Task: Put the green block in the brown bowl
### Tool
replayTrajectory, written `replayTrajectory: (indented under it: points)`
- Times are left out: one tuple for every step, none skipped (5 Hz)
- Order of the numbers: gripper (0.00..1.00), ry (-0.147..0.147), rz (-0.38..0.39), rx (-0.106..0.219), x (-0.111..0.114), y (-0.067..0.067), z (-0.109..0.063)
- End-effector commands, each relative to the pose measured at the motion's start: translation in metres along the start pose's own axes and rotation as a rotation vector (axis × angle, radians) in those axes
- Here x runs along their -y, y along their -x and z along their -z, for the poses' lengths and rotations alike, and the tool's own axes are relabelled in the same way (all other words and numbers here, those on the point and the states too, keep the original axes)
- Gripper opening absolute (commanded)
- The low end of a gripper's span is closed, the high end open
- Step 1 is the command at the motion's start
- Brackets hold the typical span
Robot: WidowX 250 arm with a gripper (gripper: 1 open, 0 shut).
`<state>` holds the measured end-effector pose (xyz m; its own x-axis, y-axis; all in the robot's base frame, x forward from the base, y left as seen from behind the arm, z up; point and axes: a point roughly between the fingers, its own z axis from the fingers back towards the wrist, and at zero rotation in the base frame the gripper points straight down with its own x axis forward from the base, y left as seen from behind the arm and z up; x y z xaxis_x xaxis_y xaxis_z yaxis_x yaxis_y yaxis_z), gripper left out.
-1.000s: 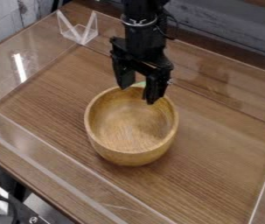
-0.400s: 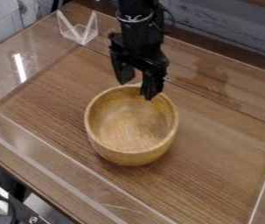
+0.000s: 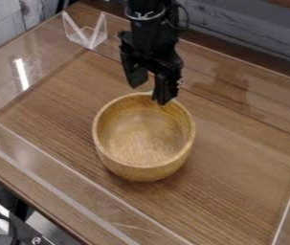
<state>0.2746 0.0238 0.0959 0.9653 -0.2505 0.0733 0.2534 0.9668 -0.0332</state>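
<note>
On the wood-grain tabletop, bounded by clear acrylic walls, a large round light-brown wooden bowl with a thick rim is seated near the centre. Nothing is seen in the visible part of its interior. Above the bowl's far rim, a black robot arm is hung with its black gripper pointed down. The jaws are partly closed and a sliver of the green block is seen between them. A small clear plastic stand is placed at the back left.
</note>
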Motion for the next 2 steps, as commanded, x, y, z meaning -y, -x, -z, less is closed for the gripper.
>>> replayTrajectory:
  points:
    - [1.00, -0.032, 0.013, 0.086, -0.0062, -0.0109, -0.0209]
    - [1.00, -0.035, 0.032, 0.098, -0.0077, -0.0127, -0.0211]
